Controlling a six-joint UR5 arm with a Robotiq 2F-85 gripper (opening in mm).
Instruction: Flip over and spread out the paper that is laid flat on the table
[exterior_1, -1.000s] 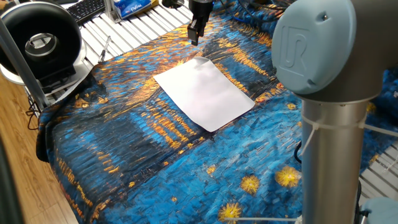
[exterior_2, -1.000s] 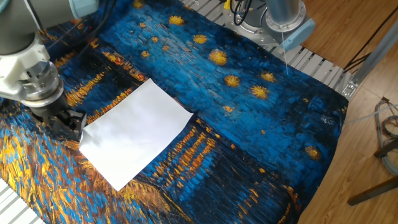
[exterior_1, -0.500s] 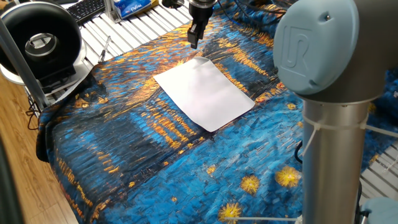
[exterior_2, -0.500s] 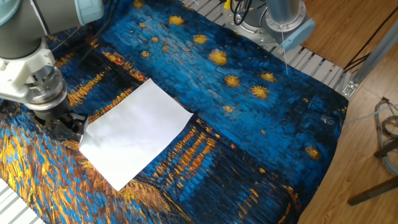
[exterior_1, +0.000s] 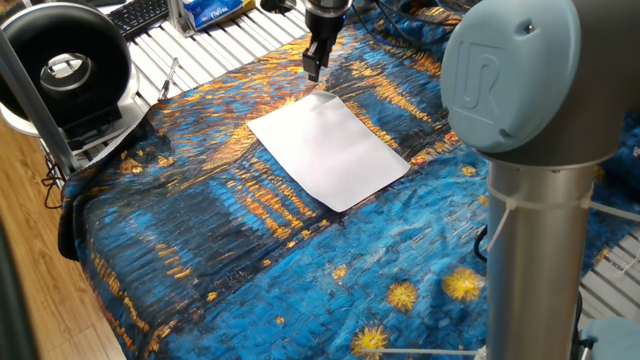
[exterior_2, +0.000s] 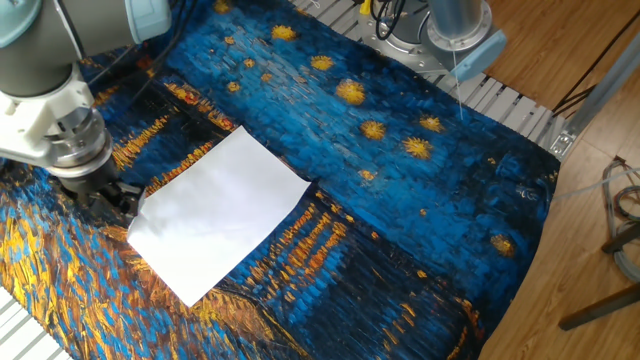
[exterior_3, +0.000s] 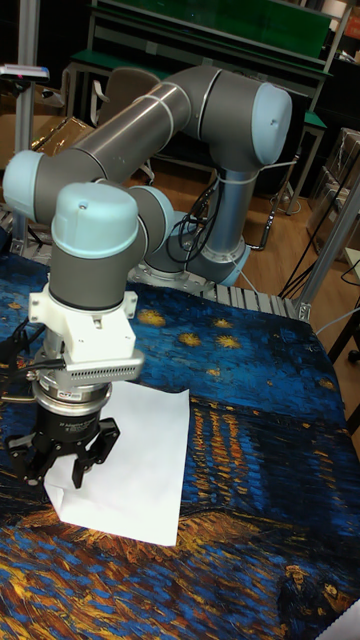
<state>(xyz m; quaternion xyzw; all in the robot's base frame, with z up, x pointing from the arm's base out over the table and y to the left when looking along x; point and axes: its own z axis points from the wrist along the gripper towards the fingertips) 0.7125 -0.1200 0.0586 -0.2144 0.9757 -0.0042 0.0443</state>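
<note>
The white paper (exterior_1: 328, 150) lies flat on the blue and orange cloth of the table (exterior_1: 200, 260). It shows in the other fixed view as a sheet (exterior_2: 220, 213) near the left, and in the tall fixed view as a sheet (exterior_3: 140, 470) under the wrist. My gripper (exterior_1: 313, 66) hangs over the paper's far corner, about a hand's width above the cloth. Its fingers are spread apart with nothing between them, as the tall fixed view shows (exterior_3: 60, 465). In the other fixed view the gripper (exterior_2: 115, 198) sits at the sheet's left edge.
A black round device (exterior_1: 65, 65) and a keyboard (exterior_1: 140, 15) sit on the white slatted surface (exterior_1: 220, 45) at the far left. The arm's grey column (exterior_1: 530, 230) stands at the near right. Wooden floor (exterior_2: 590, 230) lies past the cloth's edge.
The gripper has come down slightly. The paper has not moved.
</note>
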